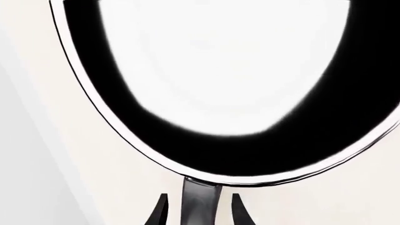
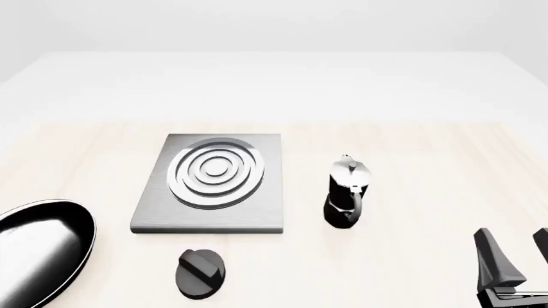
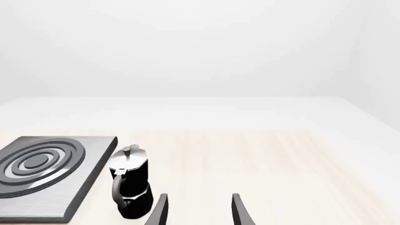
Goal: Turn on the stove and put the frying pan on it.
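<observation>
Glossy black, the frying pan (image 2: 38,247) sits at the near left edge of my front view, a shallow round dish whose floor throws back a broad white glare. My left wrist camera shows its thin pale rim and the dark grey handle (image 1: 200,199) running straight back between the fingertips of the left gripper (image 1: 198,211). One finger (image 1: 159,211) stands on each side of the handle with a slim gap showing, so those jaws are parted around it and not clamped.

I see the stove (image 2: 212,183) as a flat grey slab with raised silver rings, lying on the pale wooden table (image 2: 411,147) up and to the right of the pan and clearly apart from it. Its small black knob (image 2: 201,274) with the ridge lies nearer me, just below the slab's front edge.

A black-and-silver moka pot (image 2: 348,192) stands upright just right of the slab. My right gripper (image 2: 514,260) hovers at the near right, well apart from the pot, its two fingers spread with nothing between them.
</observation>
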